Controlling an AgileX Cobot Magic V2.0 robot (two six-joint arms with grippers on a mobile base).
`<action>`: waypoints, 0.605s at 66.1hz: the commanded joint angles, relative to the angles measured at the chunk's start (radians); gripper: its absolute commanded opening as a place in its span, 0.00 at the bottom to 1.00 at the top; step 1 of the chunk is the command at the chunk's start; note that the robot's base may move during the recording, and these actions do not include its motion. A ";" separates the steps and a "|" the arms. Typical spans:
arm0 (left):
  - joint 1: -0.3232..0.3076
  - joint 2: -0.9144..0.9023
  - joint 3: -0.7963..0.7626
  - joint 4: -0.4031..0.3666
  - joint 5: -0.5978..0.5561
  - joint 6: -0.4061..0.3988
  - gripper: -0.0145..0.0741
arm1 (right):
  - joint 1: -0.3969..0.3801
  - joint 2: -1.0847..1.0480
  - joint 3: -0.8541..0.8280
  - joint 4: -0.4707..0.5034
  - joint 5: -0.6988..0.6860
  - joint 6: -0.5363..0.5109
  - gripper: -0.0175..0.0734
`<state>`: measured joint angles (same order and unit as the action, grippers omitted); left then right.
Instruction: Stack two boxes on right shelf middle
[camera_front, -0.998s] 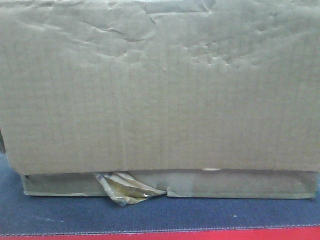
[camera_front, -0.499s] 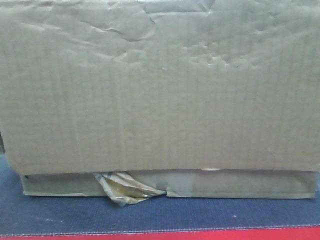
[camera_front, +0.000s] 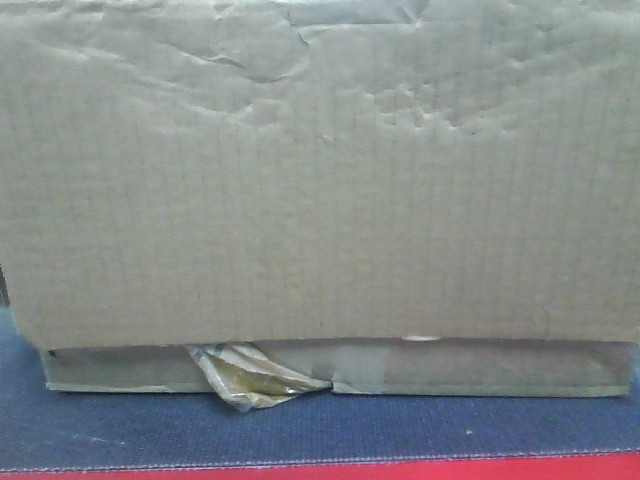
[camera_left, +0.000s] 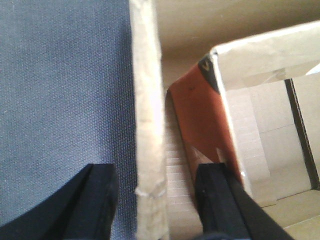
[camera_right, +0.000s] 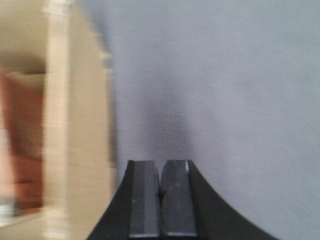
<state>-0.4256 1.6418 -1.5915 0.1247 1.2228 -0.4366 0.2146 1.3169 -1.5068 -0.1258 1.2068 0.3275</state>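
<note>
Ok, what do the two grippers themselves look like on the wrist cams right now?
Both are matte black. The left gripper shows two thick, blocky fingers with squared tips. The right gripper has fingers that flare wide toward the base, faced with flat grey pads. No cables, markings or arm links show in any view.

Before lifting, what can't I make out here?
Shelf: in no view; the box fills the front view.
Second box: front view's lower cardboard strip could be it; cannot tell.
Box edge beside right gripper: blurred in right wrist view.
Orange item inside box: left wrist view, partly covered by flap.
</note>
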 joint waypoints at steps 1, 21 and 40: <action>0.001 -0.004 -0.009 0.000 -0.002 0.000 0.48 | 0.048 0.049 -0.058 -0.018 0.014 0.006 0.03; 0.001 -0.002 -0.009 0.000 -0.002 0.000 0.48 | 0.075 0.176 -0.086 0.026 0.014 0.006 0.49; 0.001 -0.002 -0.009 0.000 -0.002 0.000 0.48 | 0.079 0.199 -0.016 0.066 0.014 0.006 0.50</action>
<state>-0.4256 1.6418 -1.5915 0.1247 1.2228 -0.4366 0.2851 1.5134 -1.5623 -0.0665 1.2211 0.3341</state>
